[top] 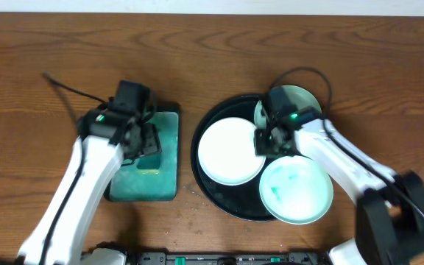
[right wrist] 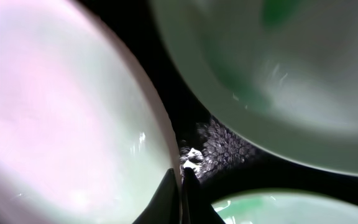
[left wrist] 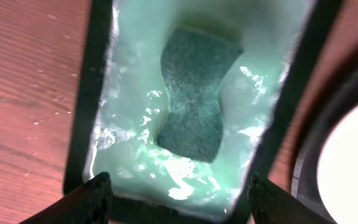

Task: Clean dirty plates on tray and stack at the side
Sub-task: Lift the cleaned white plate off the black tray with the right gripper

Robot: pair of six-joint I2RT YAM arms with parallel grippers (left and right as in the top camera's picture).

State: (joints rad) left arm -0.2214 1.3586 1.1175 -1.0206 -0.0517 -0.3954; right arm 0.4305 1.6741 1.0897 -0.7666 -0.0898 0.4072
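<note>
Three plates lie on the round black tray (top: 230, 200). A clean white plate (top: 230, 151) is at the left, a teal-smeared plate (top: 297, 190) at the front right, and a pale mint plate (top: 304, 99) at the back, partly under my right arm. My right gripper (top: 266, 140) is shut on the white plate's right rim. In the right wrist view the fingertips (right wrist: 182, 177) pinch the rim of that plate (right wrist: 55, 124), with the tray (right wrist: 229, 155) wet beside it. My left gripper (left wrist: 179, 205) is open and empty above the sponge (left wrist: 194, 93).
A rectangular black-rimmed tray (top: 169, 118) left of the round tray holds a dark green sponge in pale green soapy liquid. Bare wood tabletop (top: 389, 88) lies to the right and at the back (top: 197, 44). Droplets dot the wood by the trays.
</note>
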